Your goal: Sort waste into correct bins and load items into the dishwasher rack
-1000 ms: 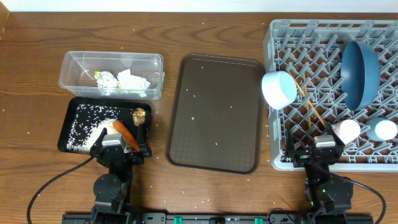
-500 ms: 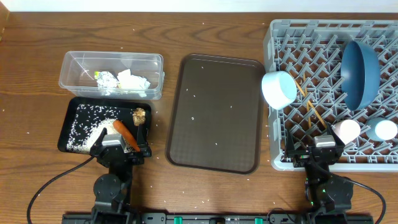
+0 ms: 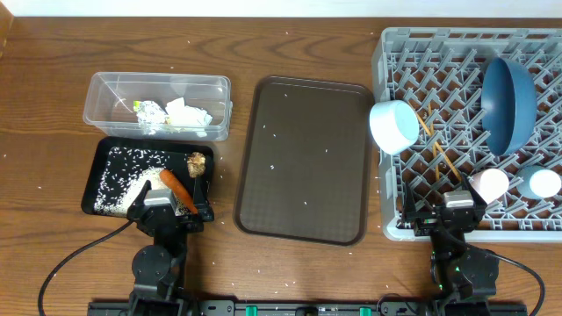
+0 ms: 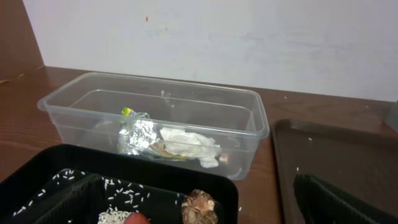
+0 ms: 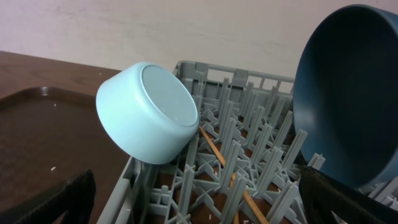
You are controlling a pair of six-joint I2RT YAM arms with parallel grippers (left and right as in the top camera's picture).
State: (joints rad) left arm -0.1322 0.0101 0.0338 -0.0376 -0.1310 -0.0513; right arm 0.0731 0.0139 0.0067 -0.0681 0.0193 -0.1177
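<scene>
In the clear tub (image 3: 98,112) lie a crumpled tissue (image 4: 189,144) and a printed wrapper (image 4: 138,132). The black tray (image 3: 110,151) holds rice grains (image 3: 123,171), a carrot (image 3: 178,191) and a brown lump (image 4: 200,206). My left gripper (image 3: 172,209) (image 4: 196,186) stands open at that tray's near edge, holding nothing. The grey rack (image 3: 413,44) carries the white bowl (image 3: 393,125) (image 5: 149,113), dark blue bowl (image 3: 507,104) (image 5: 348,99), chopsticks (image 3: 439,154) (image 5: 217,151), a pinkish cup (image 3: 490,183) and a blue cup (image 3: 544,183). My right gripper (image 3: 445,211) (image 5: 205,193) hangs open over the rack's near edge.
A large brown serving tray (image 3: 303,158) lies between the bins and the rack, with a few stray grains on it. More grains dot the wooden table (image 3: 53,79). Both arm bases and their cables sit at the front edge.
</scene>
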